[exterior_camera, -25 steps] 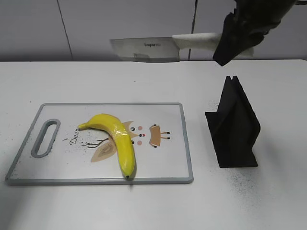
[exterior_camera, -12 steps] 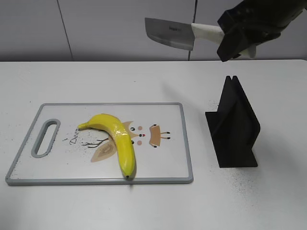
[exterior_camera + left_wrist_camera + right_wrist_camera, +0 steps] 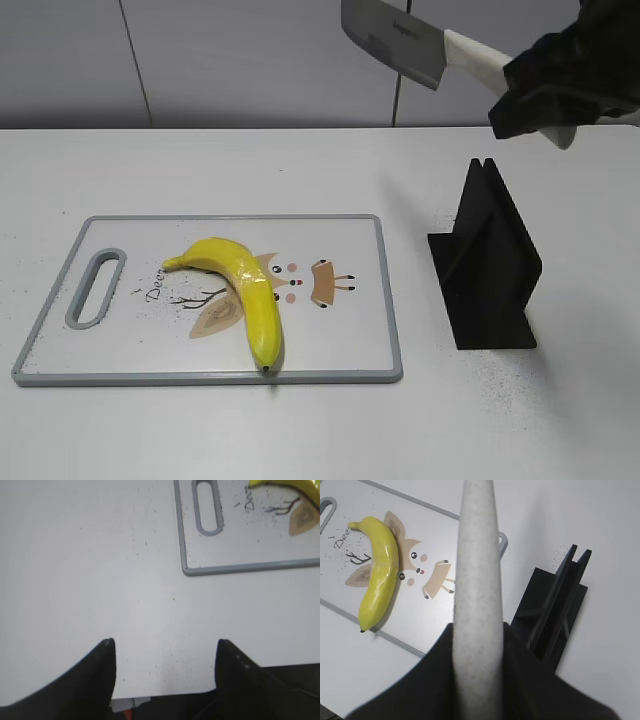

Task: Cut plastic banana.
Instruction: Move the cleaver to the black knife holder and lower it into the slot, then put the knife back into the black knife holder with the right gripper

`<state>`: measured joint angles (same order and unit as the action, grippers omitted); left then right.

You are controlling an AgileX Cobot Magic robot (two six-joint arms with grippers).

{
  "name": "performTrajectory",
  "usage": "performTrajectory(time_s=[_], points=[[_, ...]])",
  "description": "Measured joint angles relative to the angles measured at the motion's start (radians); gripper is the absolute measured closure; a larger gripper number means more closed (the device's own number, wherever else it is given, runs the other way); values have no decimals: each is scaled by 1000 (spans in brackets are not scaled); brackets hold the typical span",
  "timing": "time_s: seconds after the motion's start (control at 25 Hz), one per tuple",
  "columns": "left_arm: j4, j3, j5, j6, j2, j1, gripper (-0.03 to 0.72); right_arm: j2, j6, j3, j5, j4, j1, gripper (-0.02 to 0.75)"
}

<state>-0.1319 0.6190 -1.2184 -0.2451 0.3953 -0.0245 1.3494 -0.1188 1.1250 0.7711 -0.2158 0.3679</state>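
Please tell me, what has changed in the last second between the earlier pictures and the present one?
The right hand carried the cleaver to the right and higher, and tilted it: the blade was level before, now it slopes up to the left. It holds the white handle as before. The plastic banana, the cutting board and the black knife stand did not move.

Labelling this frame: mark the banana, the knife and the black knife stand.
banana (image 3: 250,290), exterior view, middle of its curved body.
knife (image 3: 392,40), exterior view, flat of the blade.
knife stand (image 3: 490,265), exterior view, its broad black side.
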Motion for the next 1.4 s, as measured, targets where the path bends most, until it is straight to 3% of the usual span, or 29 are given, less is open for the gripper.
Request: performTrajectory(time_s=[0.36,0.56,0.84,1.4], points=[[48,-88,-9,79,-378,0,105,-155,119,-193,-117,39,0,575],[53,-99,1,83,-379,-3,107,-223,188,-281,-137,66,0,575],[55,-124,126,87,-379,-3,109,-324,410,-401,-172,208,0,575],[56,-134,126,87,-379,-3,114,-314,487,-487,-191,231,0,575]])
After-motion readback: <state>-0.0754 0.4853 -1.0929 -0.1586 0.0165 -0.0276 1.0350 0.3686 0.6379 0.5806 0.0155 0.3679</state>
